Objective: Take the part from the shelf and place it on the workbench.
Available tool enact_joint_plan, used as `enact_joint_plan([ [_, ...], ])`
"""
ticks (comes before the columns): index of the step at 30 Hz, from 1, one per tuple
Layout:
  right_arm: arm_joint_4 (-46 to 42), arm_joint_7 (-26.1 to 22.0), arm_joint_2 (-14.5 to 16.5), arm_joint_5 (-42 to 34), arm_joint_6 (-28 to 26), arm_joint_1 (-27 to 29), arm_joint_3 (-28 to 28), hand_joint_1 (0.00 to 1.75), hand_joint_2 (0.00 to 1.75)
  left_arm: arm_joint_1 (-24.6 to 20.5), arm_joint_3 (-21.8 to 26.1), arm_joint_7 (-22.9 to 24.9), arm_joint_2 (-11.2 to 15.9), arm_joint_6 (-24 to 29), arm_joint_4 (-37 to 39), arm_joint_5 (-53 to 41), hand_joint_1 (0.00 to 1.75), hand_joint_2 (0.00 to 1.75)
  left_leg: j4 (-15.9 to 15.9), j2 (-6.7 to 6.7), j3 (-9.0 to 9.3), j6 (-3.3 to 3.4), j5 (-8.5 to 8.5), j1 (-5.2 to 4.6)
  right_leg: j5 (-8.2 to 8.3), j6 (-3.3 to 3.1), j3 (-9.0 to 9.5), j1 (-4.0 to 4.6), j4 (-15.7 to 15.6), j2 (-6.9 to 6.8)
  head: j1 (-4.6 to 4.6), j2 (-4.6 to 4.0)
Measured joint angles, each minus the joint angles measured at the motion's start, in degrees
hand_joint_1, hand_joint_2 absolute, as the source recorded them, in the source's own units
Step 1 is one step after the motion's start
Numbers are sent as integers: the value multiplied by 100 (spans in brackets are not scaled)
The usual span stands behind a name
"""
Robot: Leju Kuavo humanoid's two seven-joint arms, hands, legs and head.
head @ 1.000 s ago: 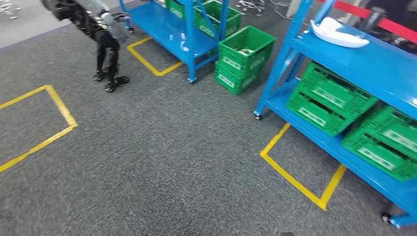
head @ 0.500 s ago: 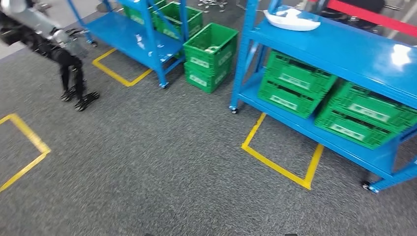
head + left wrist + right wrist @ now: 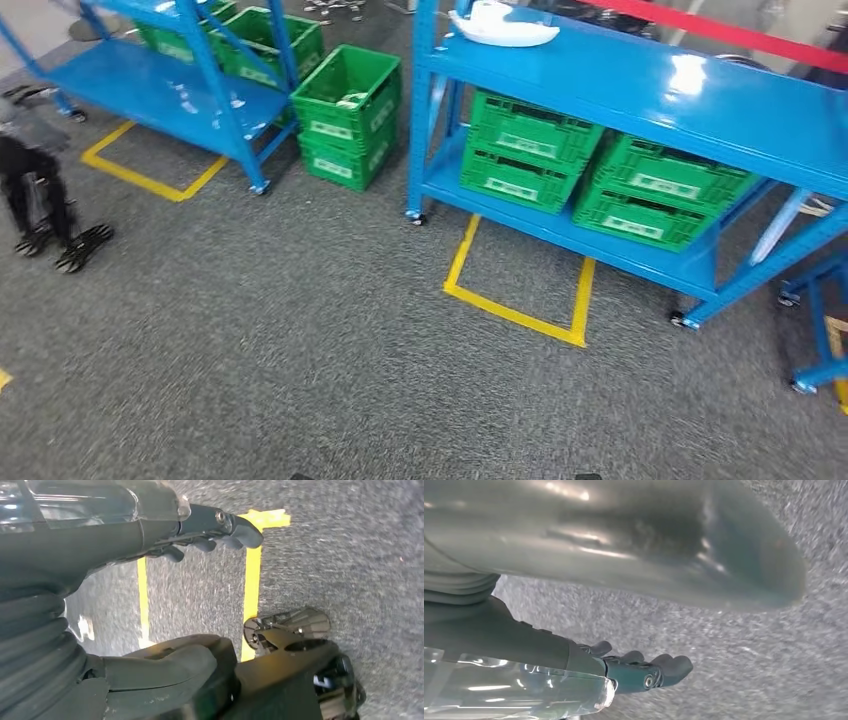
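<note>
— Where was the part?

— The white part (image 3: 503,25) lay on the top board of the blue shelf (image 3: 640,85) ahead of me, at its far left corner, just beside the upright post. Nothing of mine was near it.

— And under it?

— Green crates (image 3: 610,175) stood side by side on the lower board. A yellow square (image 3: 520,285) was taped on the grey carpet (image 3: 300,360) just in front of that shelf. Two more green crates (image 3: 350,115) were stacked on the floor to the left, between it and a second blue shelf (image 3: 170,85), which had its own yellow outline beside it.

— Your hands?

— My left hand (image 3: 200,530) hung over the carpet above yellow tape lines, fingers (image 3: 240,530) stretched out and apart, holding nothing. My right hand (image 3: 634,667) hung over bare carpet, fingers (image 3: 674,665) loosely extended, also holding nothing.

— Anyone around?

— Another robot's dark legs and feet (image 3: 45,215) stood at the left edge.
</note>
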Motion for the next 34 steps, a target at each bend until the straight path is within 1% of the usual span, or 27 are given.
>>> enact_joint_plan([
  [1,1,-1,2,3,2,13,0,0,0,2,0,-5,1,-1,2,1,0,175,0,93,12,3,-20,-13,24,-8,-80,0,123,-21,15,0],
  [2,2,-1,2,5,5,34,0,0,0,-1,0,-13,0,-1,4,2,0,175,0,170,30,3,-40,-25,151,-30,-54,6,40,-37,30,0],
  [3,5,-1,0,14,9,55,0,0,0,-7,0,-26,-4,1,4,4,0,175,-2,236,58,1,-61,-41,364,-76,87,22,-263,-67,47,0],
  [4,10,0,-8,26,11,69,0,0,0,-14,0,-47,-10,4,4,9,0,175,-7,290,81,-1,-81,-49,562,-147,276,56,-658,-149,66,0],
  [5,14,4,-19,48,14,69,1,0,0,-23,0,-68,-18,11,4,16,0,175,-11,337,102,-12,-102,-66,690,-219,456,95,-1014,-249,76,0],
  [6,16,10,-33,72,16,61,2,0,0,-30,0,-84,-23,21,4,26,0,175,-14,383,113,-26,-119,-78,745,-282,590,132,-1279,-335,86,0],
  [7,17,24,-49,91,18,52,3,0,0,-34,0,-96,-27,30,4,37,0,175,-20,426,117,-44,-131,-84,727,-324,650,160,-1402,-394,86,0],
  [8,17,42,-63,112,20,47,4,0,0,-38,-1,-98,-26,38,4,54,0,175,-29,474,129,-68,-139,-92,701,-340,669,173,-1443,-381,81,0],
  [9,18,68,-73,127,21,49,5,0,0,-39,-1,-98,-22,44,4,72,0,175,-42,512,144,-91,-153,-93,707,-352,694,164,-1493,-337,89,0],
  [10,19,96,-79,138,21,59,6,0,0,-42,-1,-97,-9,47,5,91,0,175,-27,419,163,-119,-184,-87,726,-357,726,149,-1547,-295,88,0],
  [11,20,121,-79,148,20,60,7,0,0,-43,-1,-98,6,47,5,110,0,175,72,258,139,-147,-259,-79,748,-368,766,127,-1607,-254,84,0],
  [12,20,143,-74,154,16,48,9,0,0,-41,-1,-94,27,42,6,123,0,175,285,64,49,-175,-382,-70,769,-382,805,99,-1662,-216,69,0],
  [13,20,154,-63,157,8,23,10,0,0,-37,0,-79,50,36,7,135,0,175,611,-130,-108,-199,-533,-53,773,-390,822,87,-1685,-174,29,0],
  [14,19,162,-51,163,-2,-10,10,0,0,-31,1,-61,69,30,7,151,0,175,990,-204,-318,-220,-687,-41,769,-404,830,77,-1688,-128,-19,0],
  [15,17,169,-35,170,-11,-39,11,0,0,-30,2,-37,88,26,6,163,0,175,1312,-214,-516,-241,-778,-30,759,-407,836,73,-1682,-78,-66,0],
  [16,17,176,-18,178,-17,-56,12,0,0,-33,3,-11,103,27,5,173,0,175,1483,-202,-651,-262,-765,-19,742,-403,848,69,-1672,-35,-108,0],
  [17,17,182,-2,190,-18,-65,13,0,0,-36,4,7,118,27,5,181,0,175,1447,-187,-688,-281,-632,-7,718,-391,867,63,-1655,0,-142,0],
  [18,17,186,13,203,-13,-71,14,0,0,-37,4,28,130,28,5,182,0,175,1209,-174,-622,-297,-401,6,687,-370,892,53,-1631,30,-168,0],
  [19,16,186,30,216,-4,-78,15,0,0,-31,4,50,140,30,6,184,0,175,858,-170,-498,-310,-154,20,646,-342,911,44,-1598,55,-200,0],
  [20,15,186,43,231,4,-93,15,0,0,-26,4,65,150,30,7,186,0,175,540,-180,-375,-314,17,28,603,-307,918,47,-1553,80,-242,0],
  [21,15,186,52,243,13,-110,16,0,0,-23,3,74,156,31,8,187,0,175,313,-191,-287,-290,99,33,570,-271,906,52,-1512,96,-275,0],
  [22,15,191,60,254,20,-128,16,0,0,-19,3,75,159,31,8,189,0,175,195,-203,-247,-263,106,36,538,-255,886,62,-1475,106,-281,0],
  [23,15,199,63,263,25,-142,17,0,0,-15,2,71,160,31,8,189,0,175,167,-211,-239,-235,79,33,526,-268,869,71,-1451,111,-267,0],
  [24,15,209,69,269,30,-146,18,0,0,-9,2,63,158,31,7,189,0,175,149,-213,-233,-210,72,31,525,-294,861,71,-1447,112,-232,0],
  [26,15,225,85,269,37,-145,22,0,0,3,2,48,153,31,5,187,0,175,137,-215,-225,-195,66,21,529,-346,877,67,-1460,111,-164,0],
  [31,15,234,99,262,40,-142,49,0,0,0,2,16,148,31,4,185,0,175,137,-195,-196,-126,24,-10,523,-337,916,52,-1499,111,-62,0],
  [34,15,242,104,238,40,-129,59,0,0,-1,2,13,150,31,4,180,0,175,138,-191,-192,-112,16,-17,518,-297,922,46,-1514,111,-41,0],
])
